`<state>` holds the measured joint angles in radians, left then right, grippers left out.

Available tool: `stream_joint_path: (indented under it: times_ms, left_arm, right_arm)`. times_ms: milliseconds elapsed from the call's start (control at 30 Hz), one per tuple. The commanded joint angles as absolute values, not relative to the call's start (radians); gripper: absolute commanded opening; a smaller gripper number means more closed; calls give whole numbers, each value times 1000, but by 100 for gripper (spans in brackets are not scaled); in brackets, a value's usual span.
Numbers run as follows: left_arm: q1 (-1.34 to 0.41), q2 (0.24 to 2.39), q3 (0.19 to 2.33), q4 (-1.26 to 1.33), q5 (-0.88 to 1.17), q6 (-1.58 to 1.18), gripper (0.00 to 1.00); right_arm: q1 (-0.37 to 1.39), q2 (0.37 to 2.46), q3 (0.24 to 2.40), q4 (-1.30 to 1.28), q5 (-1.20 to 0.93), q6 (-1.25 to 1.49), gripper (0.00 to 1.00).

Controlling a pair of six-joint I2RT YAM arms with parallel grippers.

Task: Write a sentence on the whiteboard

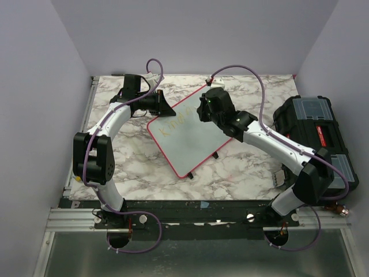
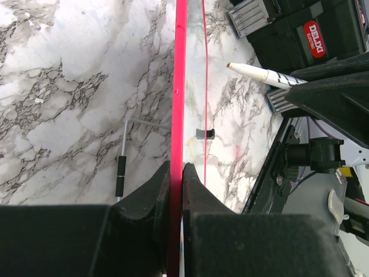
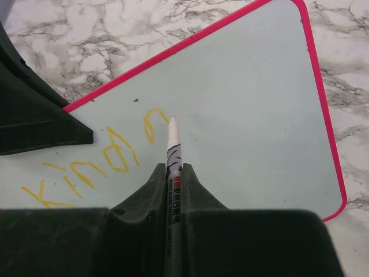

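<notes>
Two tools, both clamped. The right tool [image 3: 173, 168] is pinched on a marker [image 3: 171, 141], fingers tight either side of the barrel, nib pointing fwd & down at the whiteboard [image 3: 248, 109]. The nib sits just right of the last yellow stroke of the sentence [image 3: 109, 156]; touching or just off, can't tell. Legible so far: approx "kind" + one more loop, one line only.

Key relation: blank board lies beyond the nib, to the right in the right wrist view. That is in line w/ the letters and parallel to the long pink edge. So the next strokes prob. need to run along the board's long axis, not across it. Plenty of blank surface before the rounded far corner.

The left tool [image 2: 176, 168] is nipped on the board's frame, seen edge-on as a thin pink strip btw its fingers. The right arm is the one over the writing area; the left looks to be only steadying.

The board lies slanted mid-desk [image 1: 242, 173], small black clips [image 1: 215, 154] at its near edge.

Materials:
- Board: face smooth, pale, slightly glossy; frame thin & hard-looking.
- Marker: slim white barrel w/ black print.
- Ink: yellow, faint on white.
- Desk: marble pattern w/ grey veins.
- Black toolbox [image 1: 314, 124]: at the right side, apart from the board.
</notes>
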<state>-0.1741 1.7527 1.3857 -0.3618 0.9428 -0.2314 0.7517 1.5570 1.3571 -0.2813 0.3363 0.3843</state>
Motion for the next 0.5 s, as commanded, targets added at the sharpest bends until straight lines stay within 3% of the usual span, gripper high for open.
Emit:
stream_joint_path:
  times_ms: [0, 467]
  left_arm:
    - [-204, 1769, 1379, -422, 900, -122, 0]
    - [-204, 1775, 1381, -426, 889, -122, 0]
  right_arm:
    - [753, 1587, 1400, -272, 361, 388, 1]
    - [753, 1633, 1411, -267, 358, 396, 1]
